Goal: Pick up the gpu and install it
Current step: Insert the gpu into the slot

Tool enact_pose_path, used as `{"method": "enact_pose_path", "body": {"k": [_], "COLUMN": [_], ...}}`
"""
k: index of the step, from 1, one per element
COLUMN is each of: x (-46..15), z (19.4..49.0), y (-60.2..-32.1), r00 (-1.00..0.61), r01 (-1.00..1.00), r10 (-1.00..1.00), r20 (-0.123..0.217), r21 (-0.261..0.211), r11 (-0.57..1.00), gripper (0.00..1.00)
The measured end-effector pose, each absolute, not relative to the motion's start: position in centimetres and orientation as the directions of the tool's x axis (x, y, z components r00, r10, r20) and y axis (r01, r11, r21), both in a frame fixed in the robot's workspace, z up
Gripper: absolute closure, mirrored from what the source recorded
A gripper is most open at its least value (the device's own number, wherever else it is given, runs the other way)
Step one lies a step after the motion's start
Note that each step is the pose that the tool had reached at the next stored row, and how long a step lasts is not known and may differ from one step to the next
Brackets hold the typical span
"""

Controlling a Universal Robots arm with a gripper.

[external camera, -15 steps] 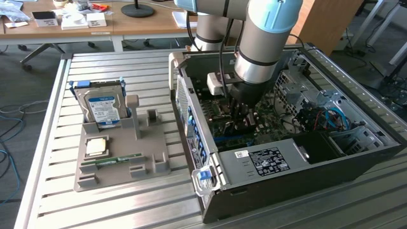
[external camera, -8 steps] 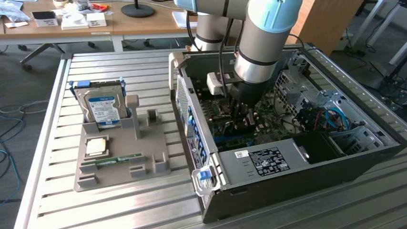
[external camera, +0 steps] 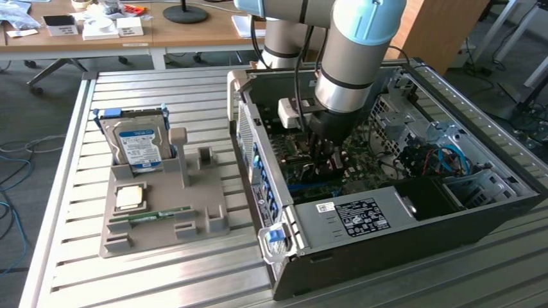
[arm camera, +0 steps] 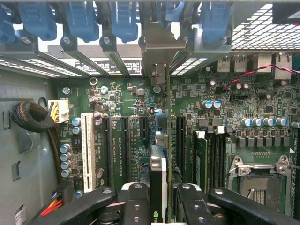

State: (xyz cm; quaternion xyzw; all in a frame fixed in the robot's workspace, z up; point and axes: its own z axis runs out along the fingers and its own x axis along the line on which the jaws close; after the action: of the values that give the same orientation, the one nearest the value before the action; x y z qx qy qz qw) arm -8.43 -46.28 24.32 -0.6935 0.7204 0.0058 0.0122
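The slatted metal table (external camera: 171, 276) carries the computer case and the holder tray in the exterior view. On it, toward the exterior view's right, lies the open computer case (external camera: 479, 212), its side off and its inside facing up. The robot arm (external camera: 355, 58) comes down from above into the middle of that case. Inside the case the green motherboard (arm camera: 262, 108) covers the floor, and a grey power supply box (external camera: 360, 218) with a black label sits at the case's near end.

To the exterior view's left, well apart from the case, a grey holder tray (external camera: 163, 221) rests on the table. A blue-labelled silver hard drive (external camera: 141, 147) stands upright in its far slot, a square silver processor chip (external camera: 130, 197) lies flat in the middle, and a narrow green RAM stick (external camera: 150, 215) lies on its edge nearer the front.

The gripper (arm camera: 158, 206) is low inside the case, just above the motherboard. Its black jaws are closed narrowly on the gpu (arm camera: 158, 183), which stands on edge between them, its thin edge toward the wrist camera and its silver end bracket (arm camera: 159, 47) reaching up to the row of blue slot clips (arm camera: 124, 21) on the case's rear wall. The card sits in line with the black expansion slots (arm camera: 124, 150), between them; whether it is fully seated in one I cannot tell.
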Motion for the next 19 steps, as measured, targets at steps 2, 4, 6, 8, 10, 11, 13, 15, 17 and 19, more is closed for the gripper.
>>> {"method": "enact_pose_path", "body": {"k": [2, 4, 6, 8, 10, 11, 13, 15, 17, 19], "x": [-8.42, -8.39, -8.38, -8.36, -8.36, -8.35, -8.35, -8.35, -8.35, -8.36], "z": [24.31, 24.31, 24.31, 24.31, 24.30, 24.29, 24.29, 24.29, 24.20, 24.13], "y": [-46.28, -46.28, -46.28, -46.28, -46.27, -46.25, -46.24, -46.24, -46.23, -46.24], "r00": [-0.038, -0.038, -0.038, -0.038, -0.038, -0.038, -0.038, -0.038, -0.038, -0.038], "r01": [-0.999, -0.999, -0.999, -0.999, -0.999, -0.999, -0.999, -0.999, -0.999, -0.999], "r10": [-0.999, -0.999, -0.999, -0.999, -0.999, -0.999, -0.999, -0.999, -0.999, -0.999], "r20": [-0.026, -0.026, -0.026, -0.026, -0.026, -0.026, -0.026, -0.026, -0.027, -0.026], "r21": [-0.008, -0.008, -0.009, -0.008, -0.009, -0.009, -0.009, -0.009, -0.009, -0.008], "r11": [0.038, 0.038, 0.038, 0.038, 0.038, 0.038, 0.038, 0.038, 0.038, 0.038], "gripper": [0.73, 0.73, 0.73, 0.73, 0.73, 0.73, 0.73, 0.73, 0.73, 0.73]}}
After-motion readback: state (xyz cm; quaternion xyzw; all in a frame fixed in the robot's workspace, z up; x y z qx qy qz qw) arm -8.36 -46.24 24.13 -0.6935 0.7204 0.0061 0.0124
